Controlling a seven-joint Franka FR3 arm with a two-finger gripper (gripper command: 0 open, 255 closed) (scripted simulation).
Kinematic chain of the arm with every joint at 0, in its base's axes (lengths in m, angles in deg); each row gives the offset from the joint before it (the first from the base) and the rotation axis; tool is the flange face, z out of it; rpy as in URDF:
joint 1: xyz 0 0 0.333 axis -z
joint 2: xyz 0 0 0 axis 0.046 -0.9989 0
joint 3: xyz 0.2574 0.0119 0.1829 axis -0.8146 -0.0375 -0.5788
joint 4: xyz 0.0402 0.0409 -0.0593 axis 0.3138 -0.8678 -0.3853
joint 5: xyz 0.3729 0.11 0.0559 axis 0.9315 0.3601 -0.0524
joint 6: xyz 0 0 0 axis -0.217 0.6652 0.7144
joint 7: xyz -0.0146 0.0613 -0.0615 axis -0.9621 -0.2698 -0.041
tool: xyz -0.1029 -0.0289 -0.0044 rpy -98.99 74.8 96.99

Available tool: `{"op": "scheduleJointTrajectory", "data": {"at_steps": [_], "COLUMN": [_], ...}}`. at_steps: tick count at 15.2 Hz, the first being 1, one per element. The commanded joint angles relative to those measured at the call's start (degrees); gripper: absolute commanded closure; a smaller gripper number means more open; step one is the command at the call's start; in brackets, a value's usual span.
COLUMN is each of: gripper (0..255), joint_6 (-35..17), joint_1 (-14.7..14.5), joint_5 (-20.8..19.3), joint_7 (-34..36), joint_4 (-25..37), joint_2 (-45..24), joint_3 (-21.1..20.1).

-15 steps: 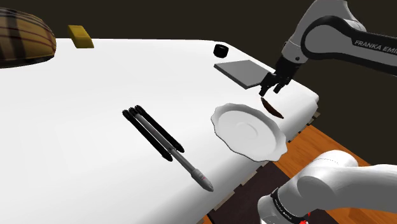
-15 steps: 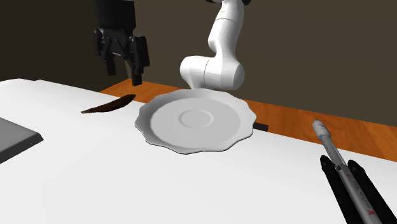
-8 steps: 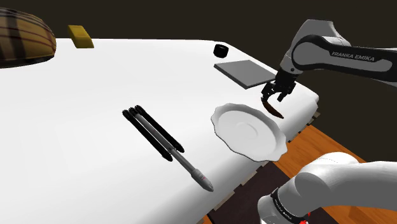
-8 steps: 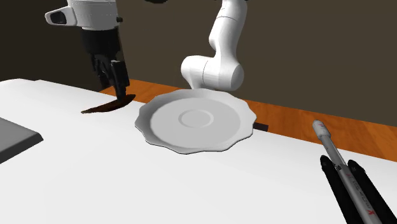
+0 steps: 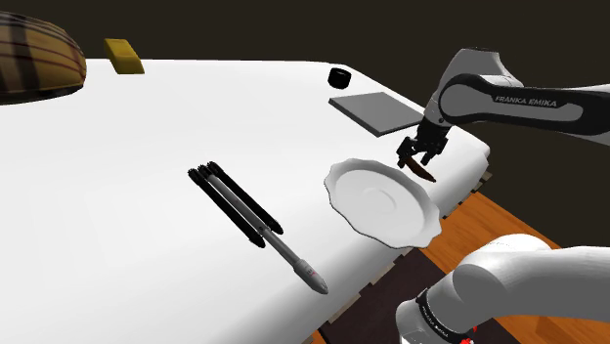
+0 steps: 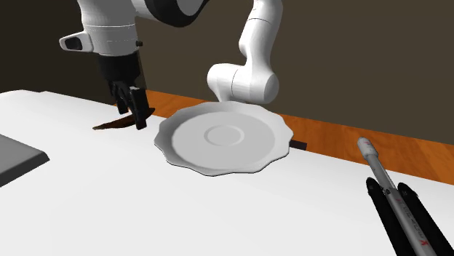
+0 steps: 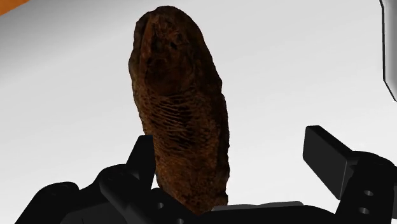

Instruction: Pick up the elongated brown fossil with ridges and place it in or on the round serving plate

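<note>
Down over the ridged brown fossil (image 7: 181,127) my pincer (image 5: 417,156) is settling, lower than before, fingers spread and released, flanking it. It is lying on the white bench (image 5: 147,225) at the scalloped plate's (image 5: 337,186) two o'clock, shoulder view.

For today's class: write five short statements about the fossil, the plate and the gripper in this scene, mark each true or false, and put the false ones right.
1. The fossil lies on the table, off the plate. True.
2. The gripper is shut on the fossil. False: its fingers stand apart on either side of the fossil, one well clear of it.
3. The plate is white with a wavy rim. True.
4. The grey slab lies on the plate. False: it lies on the table, apart from the plate.
5. The yellow block touches the plate. False: it sits far from the plate, near the table's far edge.
</note>
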Motion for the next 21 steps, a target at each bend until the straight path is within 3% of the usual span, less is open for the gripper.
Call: {"op": "scheduleJointTrajectory", "data": {"at_steps": [1, 6, 7, 16, 17, 20, 21], "gripper": [0, 0, 255, 255, 0, 0, 0], "joint_6": [-0.3, -0.3, -0.3, 0.6, 0.6, -4.2, -4.4], "joint_1": [0.0, 0.0, 0.0, 0.1, 0.1, -0.8, -1.0], "joint_5": [-0.1, -0.1, -0.1, -0.4, -0.4, 1.9, 2.1], "joint_7": [0.0, 0.0, 0.0, 0.3, 0.3, -8.9, -9.5], "joint_4": [-0.3, -0.3, -0.3, -0.1, -0.1, 1.1, 1.2], "joint_2": [0.0, 0.0, 0.0, 1.5, 1.5, 4.0, 4.1], "joint_3": [0.1, 0.1, 0.1, -0.4, -0.4, 6.7, 7.2]}}
